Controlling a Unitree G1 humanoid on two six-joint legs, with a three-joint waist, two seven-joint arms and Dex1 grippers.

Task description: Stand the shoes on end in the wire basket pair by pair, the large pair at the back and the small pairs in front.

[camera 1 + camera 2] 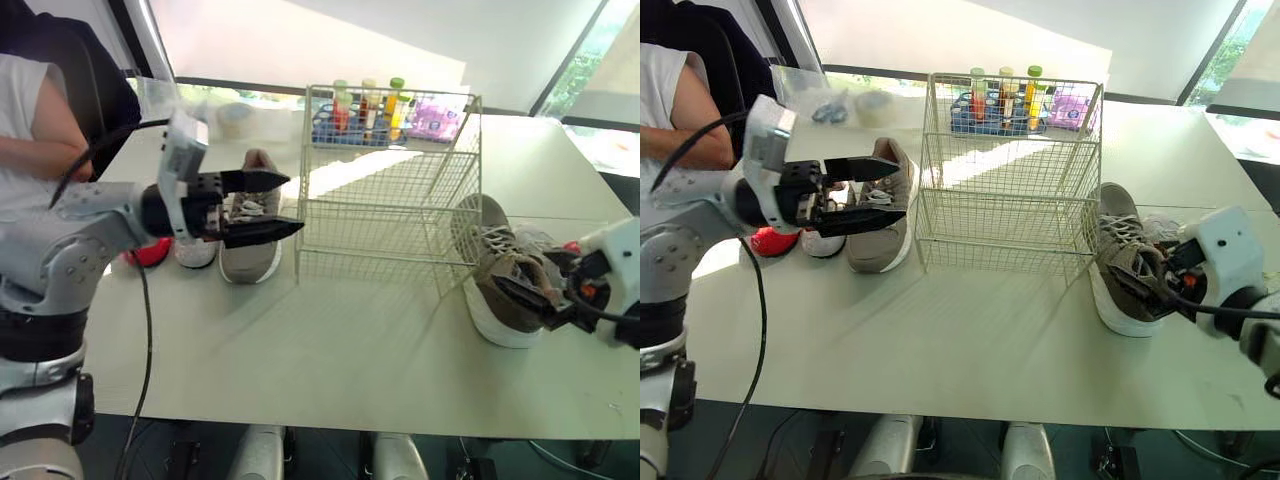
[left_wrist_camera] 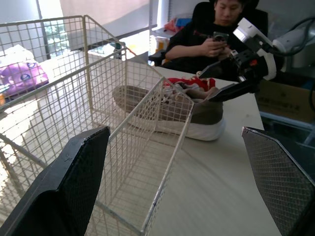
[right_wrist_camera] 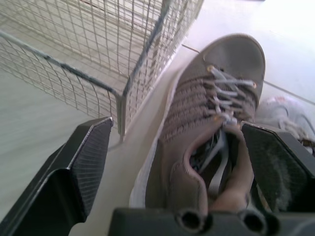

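While the right gripper (image 3: 174, 128) holds its two fingers spread wide, the big grey shoe (image 1: 1120, 250) lies between them, heel end close and toe pointing away. It sits flat on the table (image 1: 350, 360), just beside the right wall of the wire basket (image 1: 390, 200). The left gripper (image 1: 292, 204) hangs in the air, fingers spread too, over the other grey shoe (image 1: 250, 255) by the basket's left wall. A small white shoe (image 1: 195, 252) lies next to that one. Bare table stretches in front of the basket.

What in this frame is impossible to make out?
Red object: head views, mostly behind the left end effector.
Small white shoe: right wrist view, largely hidden behind the grey shoe.
Bottles: head views, labels too small, seen through the wire basket.
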